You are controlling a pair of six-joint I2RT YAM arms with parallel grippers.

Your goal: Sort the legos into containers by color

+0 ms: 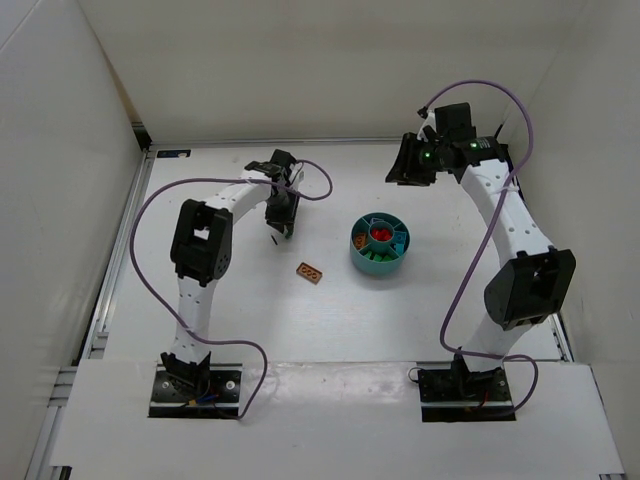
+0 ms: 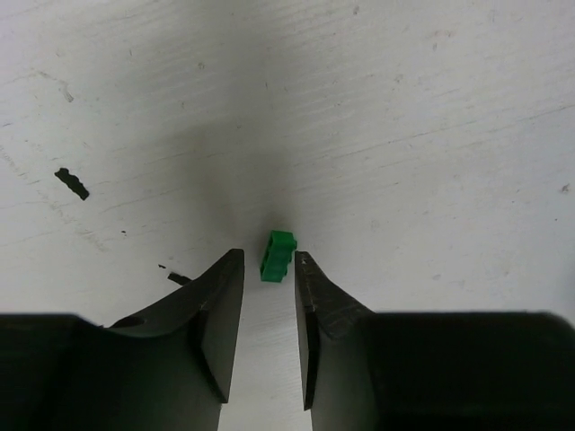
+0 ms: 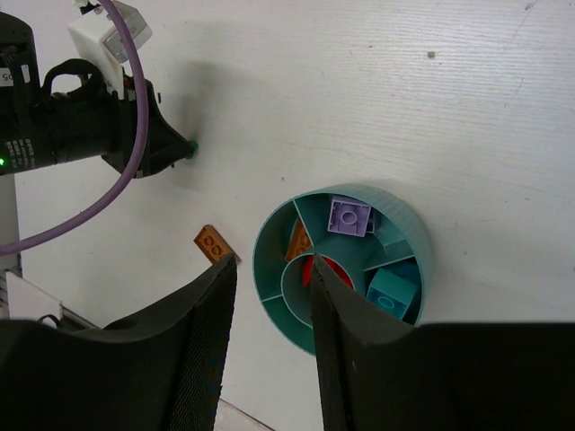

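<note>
**Step: pick up green brick.**

The left gripper (image 2: 269, 254) stood low over the table (image 2: 404, 108). Its jaws were narrowly apart and straddled the green brick (image 2: 278, 256) at the fingertips. The right-hand finger was at or near the brick and a gap showed on the other side, so no firm hold was evident.

1. Centre the brick between the pads before closing.
2. Close fully, then lift straight up; so small a part would probably twist out if pinched at one corner.
3. Carry it to the bowl (image 1: 380, 262), well apart to the right.

The right gripper (image 3: 274, 262) hung over the bowl, jaws partly open and empty; it would need to be kept clear. An orange brick (image 1: 310, 271) lay loose beside the bowl.

No writing could be read.
</note>
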